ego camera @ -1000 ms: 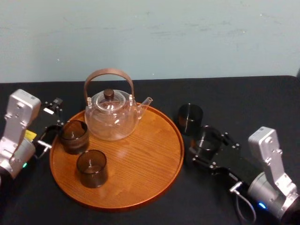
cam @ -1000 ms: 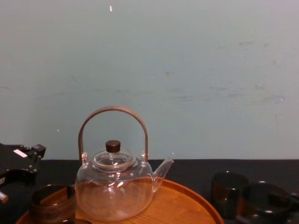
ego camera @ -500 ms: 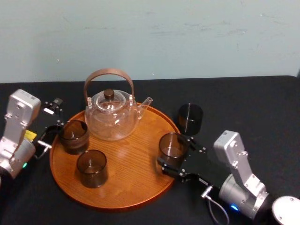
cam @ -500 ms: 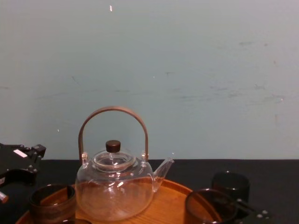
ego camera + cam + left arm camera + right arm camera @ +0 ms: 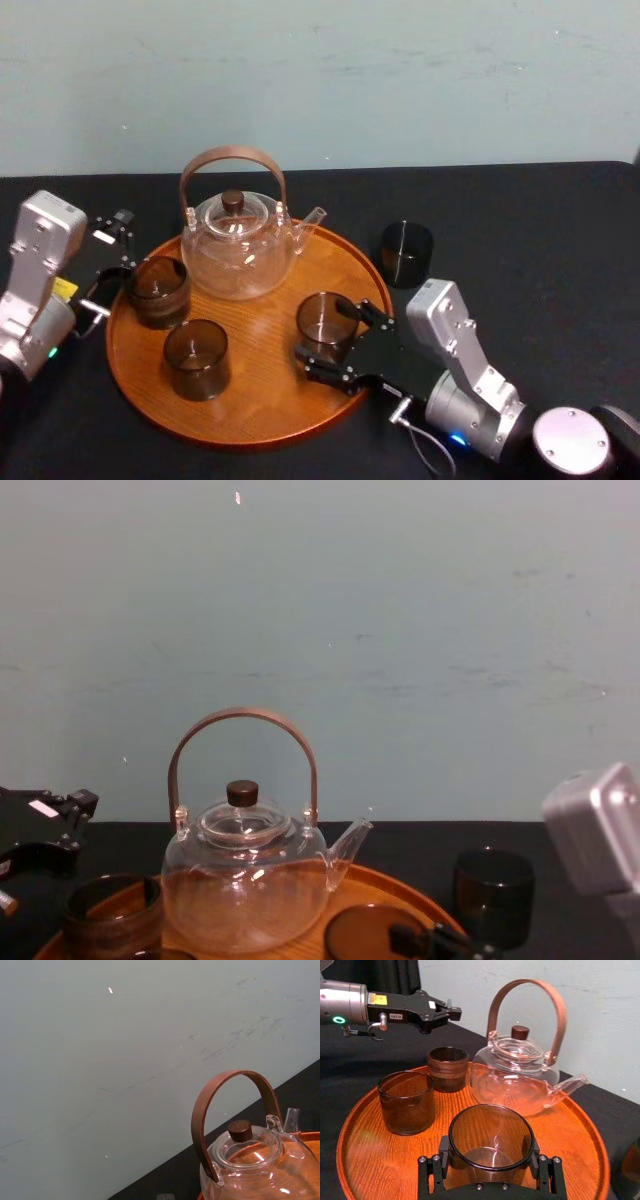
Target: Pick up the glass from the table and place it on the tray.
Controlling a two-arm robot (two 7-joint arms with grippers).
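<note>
1. The left gripper [image 5: 118, 247] sat at the left edge of the tray [image 5: 270, 385], fingers shut and empty
2. Just beside it on the tray stood a rear glass [image 5: 157, 290], with a front glass [image 5: 196, 358] nearer the robot
3. The teapot [image 5: 238, 248] stood on the tray's far side
4. The glass [image 5: 322, 322] was over the tray's right half, clasped at its sides by the right gripper [image 5: 330, 338]; whether its base touched the wood could not be told
5. A dark glass [image 5: 406, 253] stood on the table [image 5: 520, 230], just off the tray's right rim
</note>
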